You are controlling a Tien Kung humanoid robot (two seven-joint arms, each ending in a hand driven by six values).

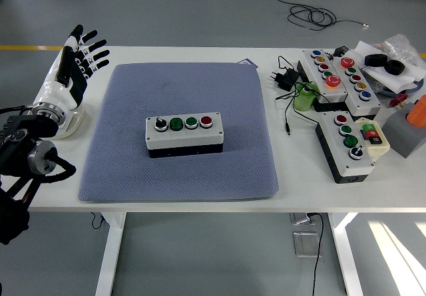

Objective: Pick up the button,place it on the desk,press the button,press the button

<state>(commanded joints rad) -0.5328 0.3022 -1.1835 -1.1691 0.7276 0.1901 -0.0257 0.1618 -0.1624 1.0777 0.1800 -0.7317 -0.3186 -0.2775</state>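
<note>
We see the left hand (73,66) at the tabletop's (200,53) left edge, fingers spread, holding nothing, just clear of the mat (180,176). The button box (184,135) sits mid-mat, bare mat open all around it. Right of the mat, more boxes (346,146) and cables (289,100) crowd the far edge.

I see a grey-blue mat (133,169) on the white worktop (299,196). At the right lie a black power adapter (286,78) and an orange object (419,112).
</note>
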